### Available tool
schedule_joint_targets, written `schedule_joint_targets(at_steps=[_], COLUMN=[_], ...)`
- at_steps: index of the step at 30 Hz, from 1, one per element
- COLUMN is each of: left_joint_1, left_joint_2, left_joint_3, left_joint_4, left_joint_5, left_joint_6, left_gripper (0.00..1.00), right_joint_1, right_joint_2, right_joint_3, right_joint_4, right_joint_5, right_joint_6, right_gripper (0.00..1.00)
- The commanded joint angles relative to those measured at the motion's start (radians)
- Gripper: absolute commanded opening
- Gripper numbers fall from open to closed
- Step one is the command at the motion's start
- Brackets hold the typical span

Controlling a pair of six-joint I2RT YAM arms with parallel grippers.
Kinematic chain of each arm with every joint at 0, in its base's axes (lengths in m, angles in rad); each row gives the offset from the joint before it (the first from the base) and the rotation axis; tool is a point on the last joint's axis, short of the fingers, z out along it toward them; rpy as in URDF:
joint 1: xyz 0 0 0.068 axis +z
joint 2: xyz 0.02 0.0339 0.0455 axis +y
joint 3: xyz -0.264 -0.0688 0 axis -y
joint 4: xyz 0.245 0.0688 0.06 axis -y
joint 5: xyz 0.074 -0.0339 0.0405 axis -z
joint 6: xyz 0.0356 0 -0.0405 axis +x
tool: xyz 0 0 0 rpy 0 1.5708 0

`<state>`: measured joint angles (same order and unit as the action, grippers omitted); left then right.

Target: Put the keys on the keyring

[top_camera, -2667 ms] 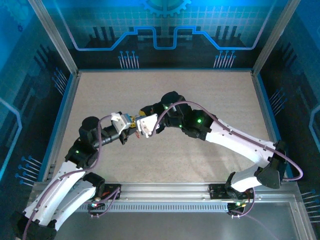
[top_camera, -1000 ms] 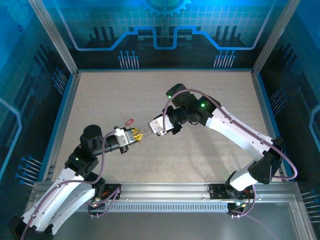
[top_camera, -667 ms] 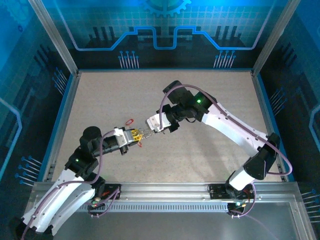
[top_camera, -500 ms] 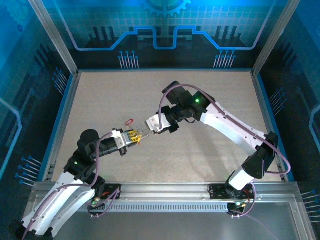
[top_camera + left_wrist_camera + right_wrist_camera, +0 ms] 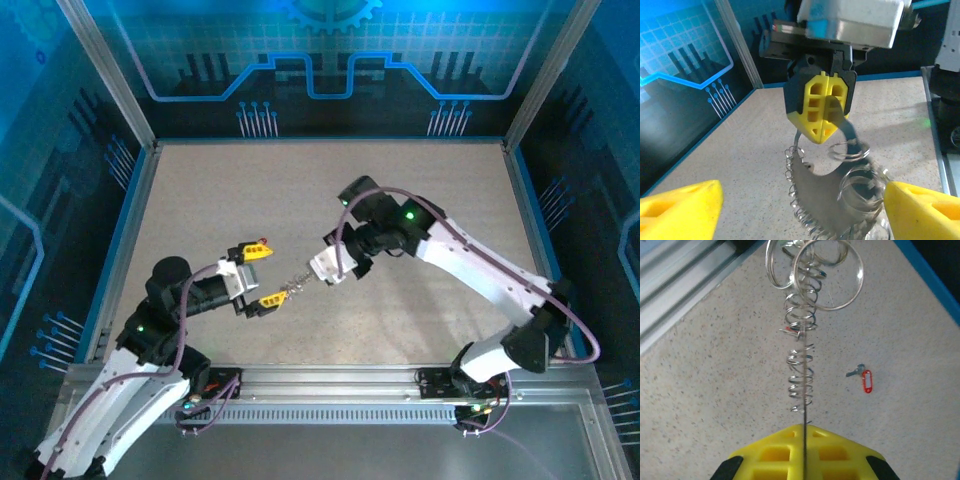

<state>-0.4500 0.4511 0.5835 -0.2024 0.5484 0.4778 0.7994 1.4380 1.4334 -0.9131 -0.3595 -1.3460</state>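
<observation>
The keyring (image 5: 840, 192) is a thin silvery loop with several small wire rings strung along it. My right gripper (image 5: 821, 136) is shut on its upper edge, and the loop hangs below the yellow fingers. In the right wrist view the keyring (image 5: 802, 340) runs edge-on away from the shut right gripper (image 5: 804, 427). My left gripper (image 5: 802, 210) stands open, one fingertip on each side of the loop. From above, the left gripper (image 5: 263, 274) faces the right gripper (image 5: 320, 273) with the keyring (image 5: 292, 288) between them. One of the keys (image 5: 865, 380), with a red tag, lies on the table.
The speckled table (image 5: 420, 190) has a blue raised border and metal corner posts. A metal rail (image 5: 330, 385) runs along the near edge by the arm bases.
My left gripper has opened and let go of the keyring. My right gripper has closed fully on it and shifted right and nearer. The left arm has drawn back a little.
</observation>
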Motion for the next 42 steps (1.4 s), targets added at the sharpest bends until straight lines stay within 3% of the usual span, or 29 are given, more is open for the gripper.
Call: schedule_joint_targets(at_steps=[1,6,13,18,25,29,34,42], left_joint_1=[-0.004,-0.004,-0.037,-0.109,-0.219,-0.261,-0.289,-0.314], left_joint_2=[-0.038,-0.045,0.069,0.146,0.188,0.208,0.228,0.235], left_joint_3=[0.044,0.03,0.026,0.042,0.032,0.029,0.039,0.017], left_joint_4=[-0.207,-0.211,-0.112,-0.057,-0.04,0.006,0.021,0.077], left_joint_5=[0.054,0.11,0.175,0.165,0.05,-0.004,-0.024,-0.037], left_joint_6=[0.105,0.174,0.359,0.483,0.673,0.707,0.736,0.744], left_gripper=[0.86,0.83,0.66,0.56,0.53,0.49,0.37,0.35], right_joint_1=[-0.04,-0.048,-0.028,-0.003,-0.001,0.0,0.0,-0.002], right_joint_2=[-0.104,-0.116,-0.091,-0.074,-0.057,-0.049,-0.045,-0.038], right_joint_3=[-0.097,-0.11,-0.088,-0.075,-0.057,-0.056,-0.059,-0.059], right_joint_4=[0.115,0.072,0.017,0.016,-0.002,-0.004,0.007,0.014], right_joint_5=[-0.063,-0.042,-0.047,-0.076,-0.117,-0.131,-0.138,-0.148], right_joint_6=[-0.202,-0.311,-0.368,-0.37,-0.328,-0.311,-0.289,-0.272], right_gripper=[0.0,0.0,0.0,0.0,0.0,0.0,0.0,0.0])
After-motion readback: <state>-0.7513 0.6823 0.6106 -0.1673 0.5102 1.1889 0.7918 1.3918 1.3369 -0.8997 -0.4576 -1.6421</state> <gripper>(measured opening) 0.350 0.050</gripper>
